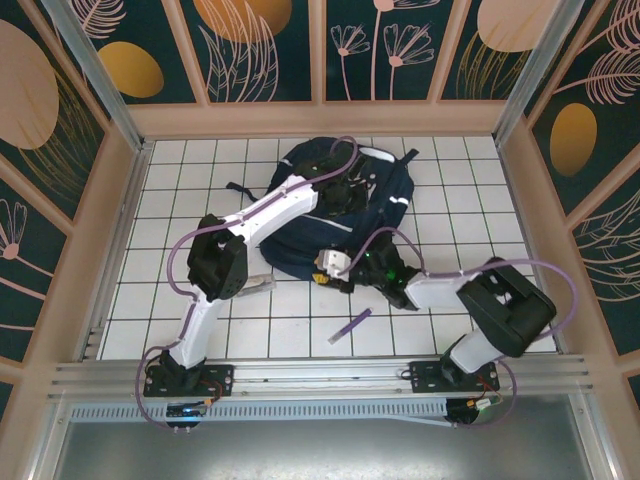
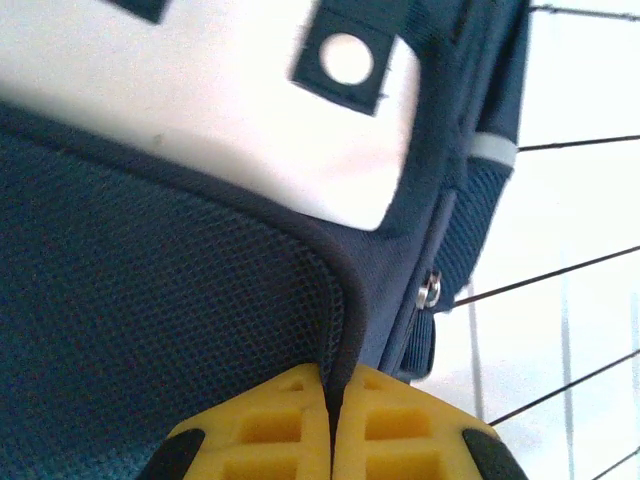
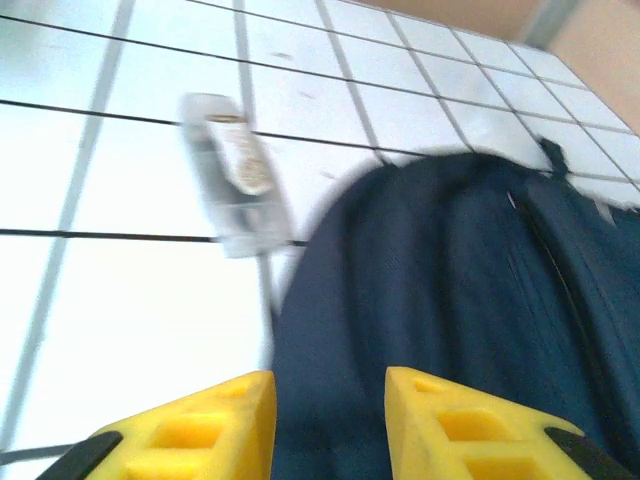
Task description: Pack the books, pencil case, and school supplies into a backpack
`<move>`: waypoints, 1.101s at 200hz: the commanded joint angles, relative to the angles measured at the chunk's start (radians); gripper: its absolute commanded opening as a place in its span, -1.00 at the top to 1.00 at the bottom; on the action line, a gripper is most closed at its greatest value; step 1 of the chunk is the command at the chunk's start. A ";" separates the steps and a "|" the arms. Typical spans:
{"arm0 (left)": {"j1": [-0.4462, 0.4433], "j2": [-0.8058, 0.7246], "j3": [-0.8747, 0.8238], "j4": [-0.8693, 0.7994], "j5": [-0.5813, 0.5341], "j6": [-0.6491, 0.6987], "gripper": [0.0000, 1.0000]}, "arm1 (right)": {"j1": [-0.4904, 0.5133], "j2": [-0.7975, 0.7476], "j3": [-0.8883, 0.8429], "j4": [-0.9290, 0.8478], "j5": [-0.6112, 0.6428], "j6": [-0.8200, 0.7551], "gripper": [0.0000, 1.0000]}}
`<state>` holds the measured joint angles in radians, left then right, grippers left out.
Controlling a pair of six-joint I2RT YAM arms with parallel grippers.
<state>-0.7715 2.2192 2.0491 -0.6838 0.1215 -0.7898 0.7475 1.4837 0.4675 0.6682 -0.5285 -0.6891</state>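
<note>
The navy backpack (image 1: 385,215) lies at the middle back of the tiled table. My left gripper (image 1: 348,196) sits on top of it; in the left wrist view its yellow fingers (image 2: 262,425) are shut on the piped edge of the backpack's (image 2: 150,300) mesh pocket. My right gripper (image 1: 328,272) is at the bag's near edge. Its jaws (image 3: 330,400) stand apart over the dark fabric (image 3: 450,300), with nothing pinched between them. A thin purple pen (image 1: 350,325) lies on the tiles in front. A small clear packet (image 1: 262,284) (image 3: 232,172) lies left of the bag. The books and pencil case are out of view.
Wooden walls enclose the table (image 1: 480,200) on three sides. The left arm's elbow (image 1: 218,262) hangs over the tiles left of the bag, close to the packet. The right arm's elbow (image 1: 510,305) is at the near right. A metal rail (image 1: 320,372) runs along the near edge.
</note>
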 commanded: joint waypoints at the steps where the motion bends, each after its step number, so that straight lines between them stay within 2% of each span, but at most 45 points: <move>1: -0.010 -0.009 0.049 0.118 0.044 0.032 1.00 | -0.041 -0.137 -0.047 -0.093 -0.056 -0.100 0.28; 15: -0.010 -0.017 0.051 0.093 0.024 0.063 1.00 | -0.092 -0.223 -0.073 -0.143 -0.056 -0.151 0.26; 27: -0.010 -0.026 0.049 0.082 0.016 0.086 1.00 | -0.142 -0.283 -0.092 -0.115 -0.061 -0.153 0.24; 37: -0.009 -0.033 0.048 0.073 0.008 0.099 1.00 | -0.194 -0.311 -0.112 -0.013 -0.115 -0.065 0.16; 47: -0.008 -0.041 0.043 0.071 0.003 0.101 1.00 | -0.288 -0.317 -0.140 0.141 -0.138 0.093 0.01; 57: -0.005 -0.048 0.037 0.075 0.008 0.104 1.00 | -0.328 -0.316 -0.166 0.306 -0.062 0.288 -0.06; 69: -0.002 -0.050 0.036 0.079 0.021 0.103 1.00 | -0.353 -0.335 -0.184 0.384 0.028 0.444 -0.08; 102: 0.005 -0.051 0.038 0.087 0.033 0.105 1.00 | -0.354 -0.464 -0.218 0.345 0.399 0.869 -0.19; 112: 0.005 -0.051 0.030 0.101 0.040 0.113 1.00 | -0.356 -0.514 -0.210 0.256 0.559 1.033 -0.36; 123: 0.005 -0.050 0.017 0.127 0.052 0.125 1.00 | -0.369 -0.570 -0.152 0.012 0.690 1.224 -0.84; 133: 0.006 -0.052 0.006 0.144 0.061 0.130 0.94 | -0.397 -0.576 -0.088 -0.137 0.646 1.250 -0.90; 146: 0.006 -0.055 -0.002 0.155 0.070 0.148 0.55 | -0.421 -0.538 0.004 -0.273 0.550 1.233 -0.96; 156: 0.006 -0.067 -0.017 0.158 0.076 0.171 0.29 | -0.422 -0.497 0.075 -0.397 0.519 1.252 -0.97; 165: 0.006 -0.091 -0.049 0.167 0.075 0.193 0.22 | -0.425 -0.448 0.142 -0.499 0.476 1.261 -0.92; 193: 0.006 -0.233 -0.233 0.238 0.044 0.259 0.15 | -0.431 -0.255 0.348 -0.809 0.387 1.303 -0.78; 220: 0.006 -0.417 -0.495 0.372 0.061 0.308 0.11 | -0.432 -0.091 0.475 -0.971 0.314 1.321 -0.66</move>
<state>-0.7704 1.9621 1.7214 -0.4553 0.1722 -0.5629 0.3202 1.2907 0.8612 -0.0044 -0.1261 0.5732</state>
